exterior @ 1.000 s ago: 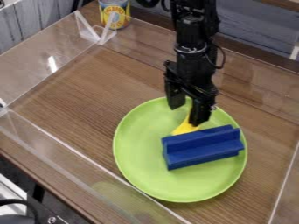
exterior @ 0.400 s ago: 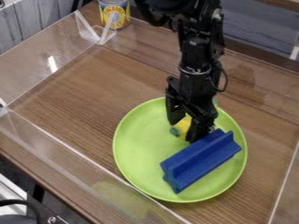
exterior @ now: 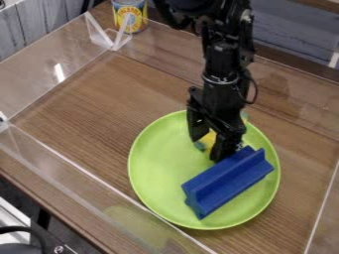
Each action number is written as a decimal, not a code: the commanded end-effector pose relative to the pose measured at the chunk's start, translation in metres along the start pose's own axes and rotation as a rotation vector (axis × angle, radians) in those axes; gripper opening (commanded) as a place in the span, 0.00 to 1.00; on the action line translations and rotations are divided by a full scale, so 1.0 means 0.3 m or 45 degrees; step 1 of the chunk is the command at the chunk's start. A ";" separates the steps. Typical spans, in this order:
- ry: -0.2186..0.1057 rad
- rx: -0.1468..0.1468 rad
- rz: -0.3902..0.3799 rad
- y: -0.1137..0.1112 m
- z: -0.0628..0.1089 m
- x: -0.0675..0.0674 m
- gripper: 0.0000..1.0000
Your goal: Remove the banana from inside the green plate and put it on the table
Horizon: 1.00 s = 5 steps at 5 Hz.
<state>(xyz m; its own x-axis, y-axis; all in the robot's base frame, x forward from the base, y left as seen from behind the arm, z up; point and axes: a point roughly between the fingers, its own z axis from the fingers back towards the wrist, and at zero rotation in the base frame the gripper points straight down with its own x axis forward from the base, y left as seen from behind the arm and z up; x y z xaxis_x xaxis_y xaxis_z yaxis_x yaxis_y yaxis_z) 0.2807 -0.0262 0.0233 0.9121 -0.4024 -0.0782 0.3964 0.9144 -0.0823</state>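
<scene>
The green plate (exterior: 159, 164) lies on the brown wooden table (exterior: 113, 99), toward the front right. The small yellow banana (exterior: 205, 146) lies in the plate's upper middle and only a sliver of it shows between the black fingers. My gripper (exterior: 211, 145) points straight down, low over the plate, and stands open with one finger on each side of the banana. I cannot tell whether the fingers touch the banana. A blue rectangular block (exterior: 228, 181) lies tilted in the plate just in front of the gripper, close against its right finger.
Clear acrylic walls (exterior: 54, 62) border the table on the left, front and back. A yellow can (exterior: 127, 14) stands beyond the back wall at the top left. Bare wood stretches left of and behind the plate.
Over the last second the gripper sank down over the banana. The blue block's left end swung and slid toward the plate's front edge. Nothing has moved since the middle frame.
</scene>
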 end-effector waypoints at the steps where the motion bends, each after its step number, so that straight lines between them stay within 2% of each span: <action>1: -0.044 0.023 0.013 0.022 0.046 0.011 1.00; 5: -0.064 0.050 0.014 0.040 0.086 0.015 1.00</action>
<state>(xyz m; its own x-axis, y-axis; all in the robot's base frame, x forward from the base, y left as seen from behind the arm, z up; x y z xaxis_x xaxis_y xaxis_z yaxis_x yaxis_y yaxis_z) 0.2810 -0.0181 0.0267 0.9133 -0.3945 -0.1015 0.3887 0.9185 -0.0726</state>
